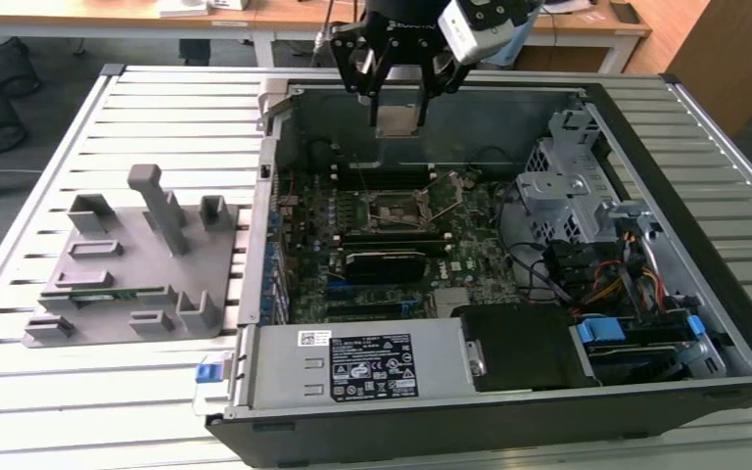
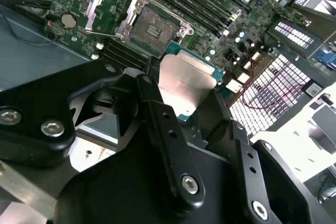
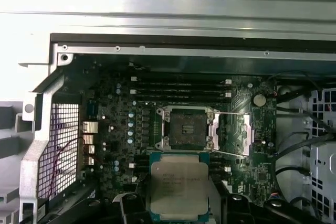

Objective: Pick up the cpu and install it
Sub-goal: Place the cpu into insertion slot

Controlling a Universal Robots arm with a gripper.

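One of the two steps looks done: the cpu [image 3: 178, 187] is clamped by its edges between the fingers of the gripper [image 1: 399, 110], held in the air above the open computer case [image 1: 481, 426] and clear of the board. Installing is left, since the socket [image 3: 186, 127] lies bare with its metal frame swung open. At the exterior view's left, the grey fixture [image 1: 128, 264] holds a green memory stick [image 1: 95, 297] in one slot.

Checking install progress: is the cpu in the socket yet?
Out. The gripper holds the cpu clear of the open, empty socket.
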